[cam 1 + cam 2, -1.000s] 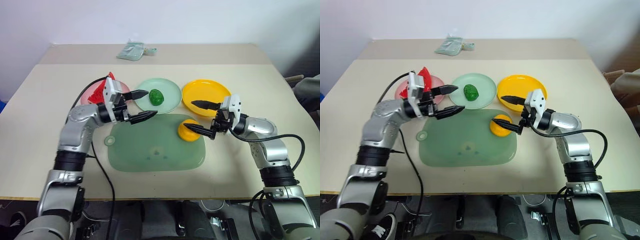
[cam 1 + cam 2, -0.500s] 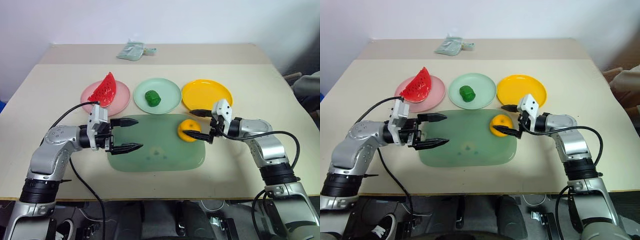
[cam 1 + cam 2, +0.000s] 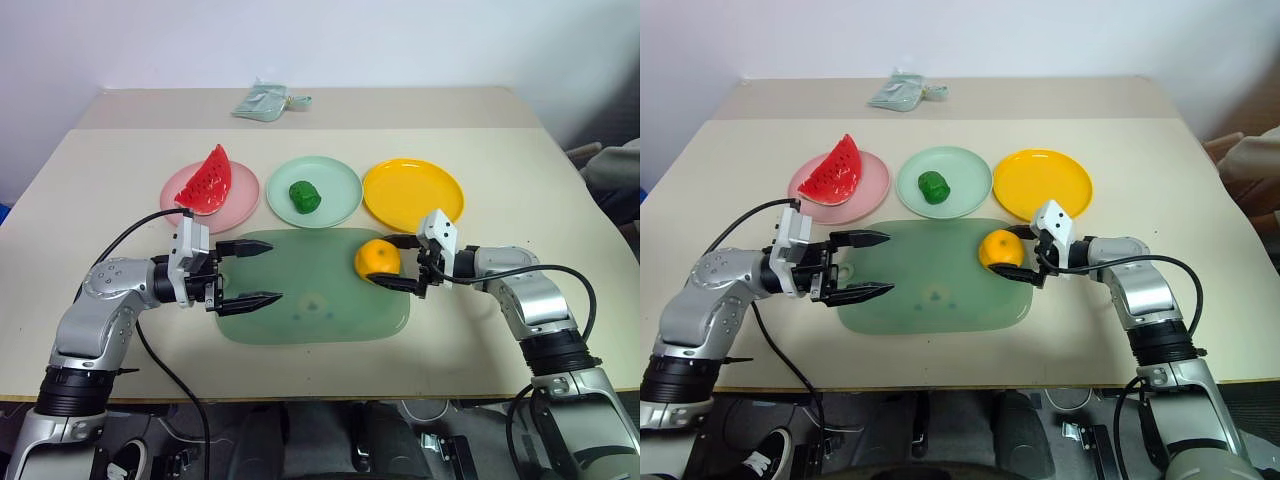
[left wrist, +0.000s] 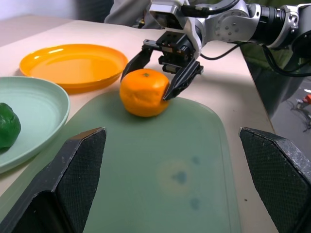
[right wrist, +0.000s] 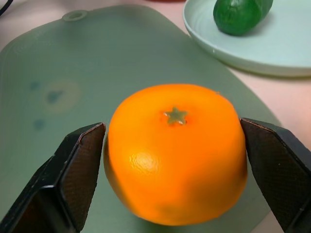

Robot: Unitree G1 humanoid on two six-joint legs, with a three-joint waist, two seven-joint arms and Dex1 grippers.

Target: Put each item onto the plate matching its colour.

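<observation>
on the far left of the table (image 3: 90, 190) my left gripper (image 3: 255, 272) hovered over the left part of the green mat (image 3: 310, 290), its two black fingers spread wide apart with nothing between them, pointing level toward the middle of the mat. beyond it sat the pink plate (image 3: 238, 196), and the watermelon wedge (image 3: 205, 180) rested on that plate, leaning with its green rind along the outer side. next along the row was the mint green plate (image 3: 335, 195), just beside the pink one, with the bumpy dark-green vegetable (image 3: 304, 196) lying on it a little left of centre. behind those plates, near the far edge of the table, lay a small pale green packet (image 3: 265, 101).

toward the right, the orange (image 3: 377, 258) sat upright on the far right corner of the mat, its little star-shaped stem mark facing up in my right wrist view, and it was not on any plate. my right gripper (image 3: 401, 263) reached in from the right with one finger on each side of the orange; the fingers looked very close to its skin, but i could not tell whether they were pressing it. the yellow-orange plate (image 3: 413, 195) sat just beyond the orange, bare. at the far right edge a person's sleeve (image 3: 615, 185) showed.
</observation>
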